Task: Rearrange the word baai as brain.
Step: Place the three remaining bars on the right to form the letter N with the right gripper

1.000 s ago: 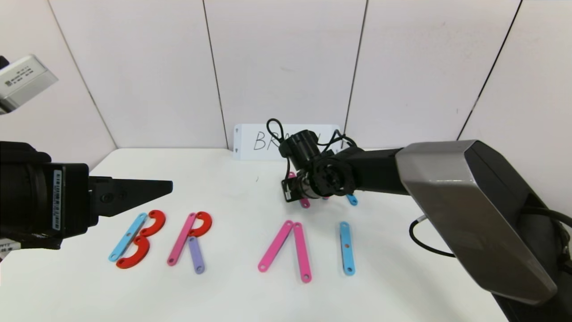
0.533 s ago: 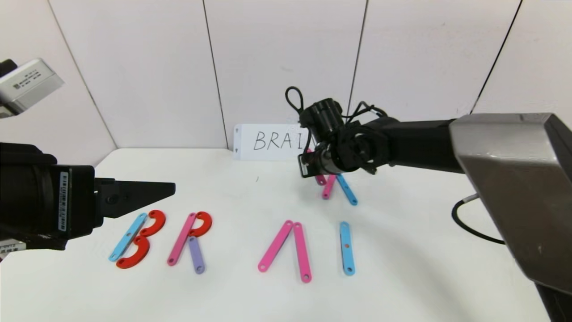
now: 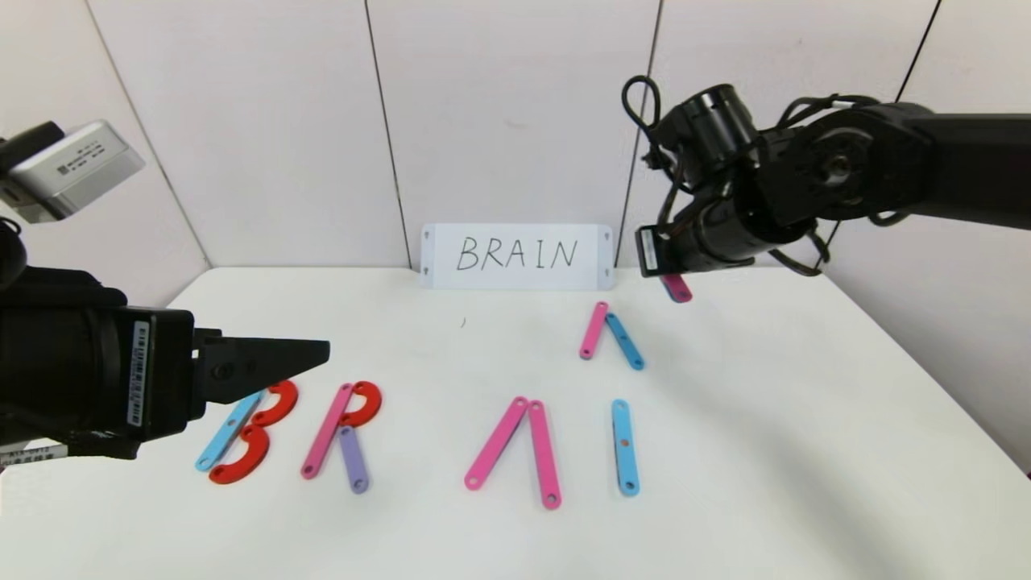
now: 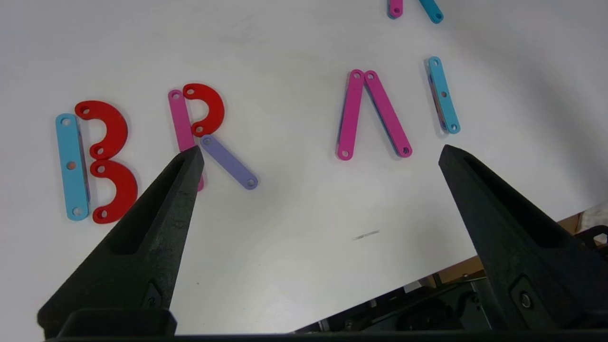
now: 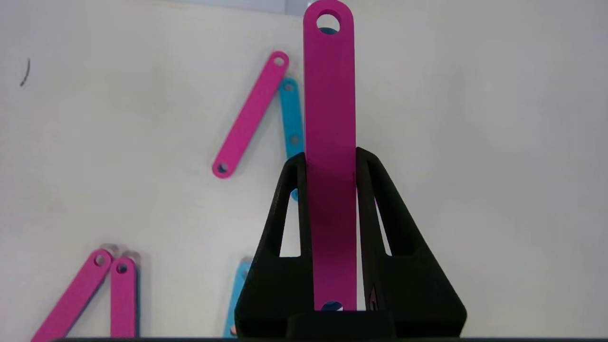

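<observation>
While my right gripper [image 5: 330,161] clamps a pink bar [image 5: 329,142] above the table's [image 3: 805,419] far right, only the bar's tip shows from my head camera. My left gripper [image 4: 318,156] hangs wide open over the word [image 3: 419,435] at the table's front, its fingers hiding part of the B [image 3: 246,435].

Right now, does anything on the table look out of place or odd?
Yes. The A has no crossbar, only two pink bars meeting at the top. Behind the I, a pink bar and a blue bar lie loose, outside the word's row. The right gripper holds another pink bar in the air.
</observation>
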Robot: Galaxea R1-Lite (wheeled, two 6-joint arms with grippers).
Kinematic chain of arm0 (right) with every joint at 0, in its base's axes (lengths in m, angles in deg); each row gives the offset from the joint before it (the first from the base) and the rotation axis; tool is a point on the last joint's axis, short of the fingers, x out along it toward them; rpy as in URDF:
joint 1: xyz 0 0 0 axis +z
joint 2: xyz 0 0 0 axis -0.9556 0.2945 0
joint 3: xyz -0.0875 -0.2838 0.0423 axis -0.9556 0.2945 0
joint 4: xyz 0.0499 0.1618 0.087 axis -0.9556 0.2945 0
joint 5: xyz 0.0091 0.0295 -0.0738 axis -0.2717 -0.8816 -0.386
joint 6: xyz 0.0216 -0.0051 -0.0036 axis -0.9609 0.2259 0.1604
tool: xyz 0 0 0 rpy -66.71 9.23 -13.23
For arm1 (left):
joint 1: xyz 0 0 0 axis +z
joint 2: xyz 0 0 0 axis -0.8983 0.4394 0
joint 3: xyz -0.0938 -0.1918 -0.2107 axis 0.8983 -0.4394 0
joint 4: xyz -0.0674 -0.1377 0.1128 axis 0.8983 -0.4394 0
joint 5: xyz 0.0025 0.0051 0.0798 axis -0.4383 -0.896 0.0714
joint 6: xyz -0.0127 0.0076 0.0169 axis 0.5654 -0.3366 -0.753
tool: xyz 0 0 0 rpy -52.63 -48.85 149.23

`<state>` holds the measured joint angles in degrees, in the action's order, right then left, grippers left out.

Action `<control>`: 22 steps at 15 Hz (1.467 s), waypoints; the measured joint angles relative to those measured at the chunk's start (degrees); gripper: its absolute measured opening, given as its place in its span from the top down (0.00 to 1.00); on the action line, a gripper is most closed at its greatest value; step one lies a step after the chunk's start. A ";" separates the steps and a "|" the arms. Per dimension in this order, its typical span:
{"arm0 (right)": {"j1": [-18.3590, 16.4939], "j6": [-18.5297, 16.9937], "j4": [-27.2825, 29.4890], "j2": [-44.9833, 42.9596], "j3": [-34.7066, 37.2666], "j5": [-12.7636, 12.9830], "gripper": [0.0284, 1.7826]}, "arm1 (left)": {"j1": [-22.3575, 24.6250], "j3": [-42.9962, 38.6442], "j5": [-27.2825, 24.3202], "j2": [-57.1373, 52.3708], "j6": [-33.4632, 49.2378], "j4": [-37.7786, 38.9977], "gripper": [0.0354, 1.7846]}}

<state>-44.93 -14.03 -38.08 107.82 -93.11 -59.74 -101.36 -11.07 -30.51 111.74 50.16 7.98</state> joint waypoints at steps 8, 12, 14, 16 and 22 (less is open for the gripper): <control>-0.16 -7.78 -1.37 -15.38 25.48 0.28 0.85 | -0.11 -0.22 0.00 0.91 0.09 0.09 0.03; 0.04 -9.40 -10.80 -18.38 38.53 0.01 0.85 | -0.11 -0.33 -0.02 1.28 0.09 0.09 0.03; 0.39 -9.95 -16.25 -17.90 43.08 -0.22 0.85 | -0.11 -0.35 -0.02 1.41 0.09 0.11 0.03; 0.69 -11.06 -20.14 -16.29 45.41 -0.29 0.85 | -0.11 -0.40 -0.02 1.50 0.07 0.11 0.03; 1.24 -13.01 -24.27 -10.06 46.81 -0.49 0.85 | -0.11 -0.44 0.02 1.72 0.09 0.11 0.03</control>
<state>-43.69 -27.03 -62.35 97.76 -46.30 -60.23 -101.47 -11.51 -30.48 113.46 50.24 8.09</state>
